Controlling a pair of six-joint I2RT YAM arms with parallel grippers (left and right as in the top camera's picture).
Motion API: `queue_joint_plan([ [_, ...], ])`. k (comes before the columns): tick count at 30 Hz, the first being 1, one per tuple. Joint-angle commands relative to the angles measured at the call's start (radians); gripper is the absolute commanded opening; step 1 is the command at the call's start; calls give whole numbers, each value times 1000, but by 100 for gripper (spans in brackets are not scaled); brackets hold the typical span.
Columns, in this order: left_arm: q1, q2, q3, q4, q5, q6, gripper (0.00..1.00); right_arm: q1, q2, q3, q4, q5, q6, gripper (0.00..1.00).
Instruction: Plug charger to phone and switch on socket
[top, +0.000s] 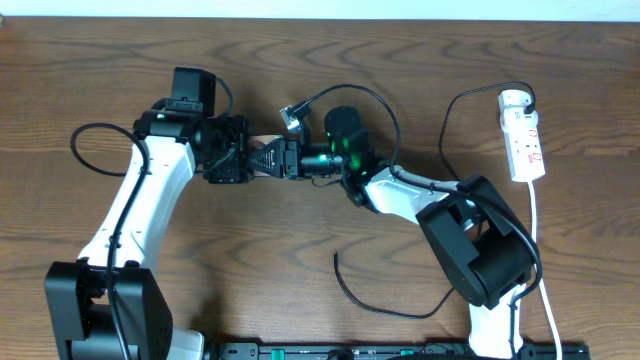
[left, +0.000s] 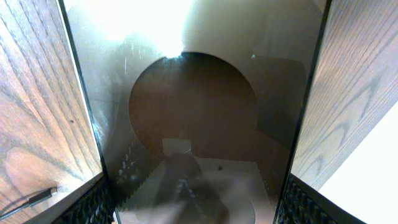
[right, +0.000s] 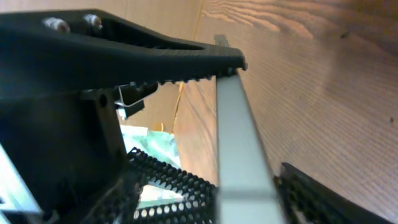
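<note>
The phone (left: 199, 112) is a glossy dark slab that fills the left wrist view. My left gripper (left: 199, 208) is shut on it, one finger on each long side. In the right wrist view the phone's grey edge (right: 239, 137) runs between the fingers of my right gripper (right: 249, 193), and both pads are closing on it. Seen from overhead, the two grippers meet nose to nose at mid-table, left gripper (top: 248, 160) and right gripper (top: 287, 160), hiding the phone. The charger's plug tip (top: 290, 117) lies in front of them, and its black cable (top: 350, 90) arcs toward the white socket (top: 526, 140) at far right.
The socket's white cord (top: 542, 260) runs down the right side to the table's front edge. A black cable loop (top: 385, 305) lies near the right arm's base. Another thin black cable (top: 80, 140) curves beside the left arm.
</note>
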Motion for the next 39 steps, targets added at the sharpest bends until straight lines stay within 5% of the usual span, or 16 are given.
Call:
queue_joint_plan([
  [1,-10,-24,5,5,-9,-8,7,6,-4,14,-2,12,-1,65],
  [39,-14,-24,5,-3,-43,42,7,6,-4,14,-2,13,-1,22],
])
